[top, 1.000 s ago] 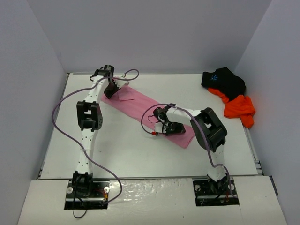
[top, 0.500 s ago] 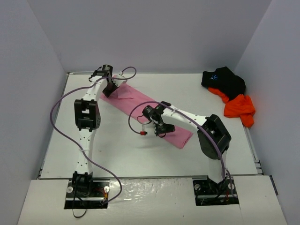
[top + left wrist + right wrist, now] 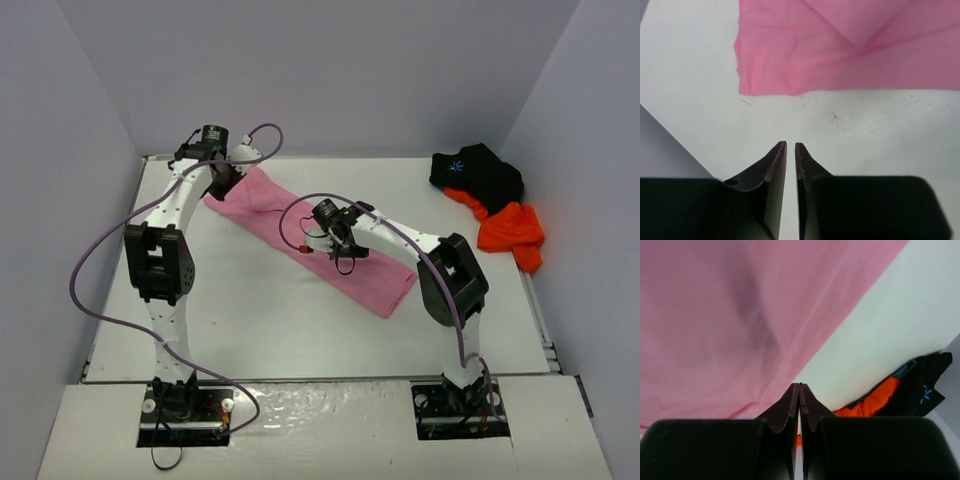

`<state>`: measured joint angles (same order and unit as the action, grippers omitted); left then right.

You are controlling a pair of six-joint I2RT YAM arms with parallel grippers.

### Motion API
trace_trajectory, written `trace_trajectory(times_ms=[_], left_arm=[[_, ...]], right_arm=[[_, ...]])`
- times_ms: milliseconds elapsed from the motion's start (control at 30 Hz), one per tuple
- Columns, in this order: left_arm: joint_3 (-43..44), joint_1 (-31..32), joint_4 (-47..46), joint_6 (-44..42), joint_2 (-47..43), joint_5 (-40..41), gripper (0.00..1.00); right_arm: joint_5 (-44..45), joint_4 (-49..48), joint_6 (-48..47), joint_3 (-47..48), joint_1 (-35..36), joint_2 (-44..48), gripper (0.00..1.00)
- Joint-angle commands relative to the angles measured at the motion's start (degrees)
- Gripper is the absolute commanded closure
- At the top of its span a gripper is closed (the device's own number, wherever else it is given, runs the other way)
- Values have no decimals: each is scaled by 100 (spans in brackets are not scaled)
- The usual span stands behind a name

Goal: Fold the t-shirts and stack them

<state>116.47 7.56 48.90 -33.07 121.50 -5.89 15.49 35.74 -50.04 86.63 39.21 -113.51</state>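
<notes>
Pink shirt [image 3: 375,275] spread on counter [image 3: 250,300]; my left fingers [image 3: 784,150] nearly closed, empty; right fingers [image 3: 799,390] pressed together, seemingly empty.

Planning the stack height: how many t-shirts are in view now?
3. The pink t-shirt lies diagonally mid-table; the black t-shirt is bunched at the far-right corner, the orange t-shirt touching it, nearer. Others could hide underneath.
</notes>
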Motion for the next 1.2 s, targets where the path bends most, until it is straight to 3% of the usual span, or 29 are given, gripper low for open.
trace_trajectory(times_ms=[0,133,500,633,767,900,1167], left_arm=[[-234,42,28,-173,65,191,92],[95,44,184,-235,539,176,98],[1300,44,579,-321,1904,461,100],[2992,44,1347,-472,3105,1096,100],[4148,79,1561,-559,3746,1495,100],[3755,159,1039,-465,3538,1317,100],[3013,185,772,269,2843,-172,100]], right_arm=[[1,-158,-65,80,-118,134,100],[27,-161,-83,-155,-160,427,100],[9,-163,-37,-561,-473,826,100],[-34,-162,54,-680,-469,892,100],[-28,-155,125,-927,-467,909,100],[-189,-117,179,-1170,-469,849,100],[149,-76,107,-1346,-609,306,100]])
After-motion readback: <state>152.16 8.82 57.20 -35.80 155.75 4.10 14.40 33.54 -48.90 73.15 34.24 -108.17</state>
